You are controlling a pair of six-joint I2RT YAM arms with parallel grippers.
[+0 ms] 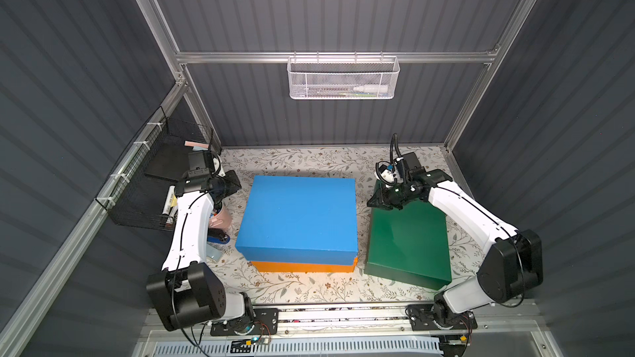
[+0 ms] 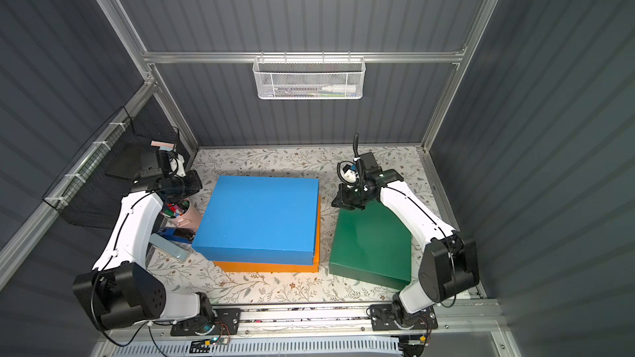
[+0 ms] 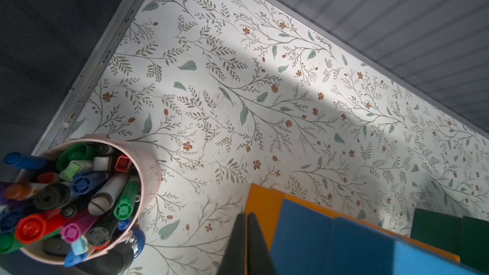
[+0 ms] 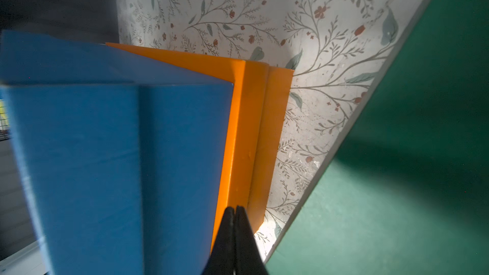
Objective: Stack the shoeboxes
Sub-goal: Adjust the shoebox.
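Blue shoebox [image 1: 299, 216] sits skewed atop orange shoebox [image 1: 302, 266] on the desk [image 1: 309, 290]; green shoebox [image 1: 409, 245] lies alongside. Left gripper [image 3: 246, 214] and right gripper [image 4: 235, 208] are clenched, empty. If squeezed between them, the green box may slip and knock the stack.

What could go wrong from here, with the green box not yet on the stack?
1. The blue box sits off-centre on the orange box, so adding the green box may shift the pile.
2. The left tool hangs close to the pen cup and could knock it when swinging in.
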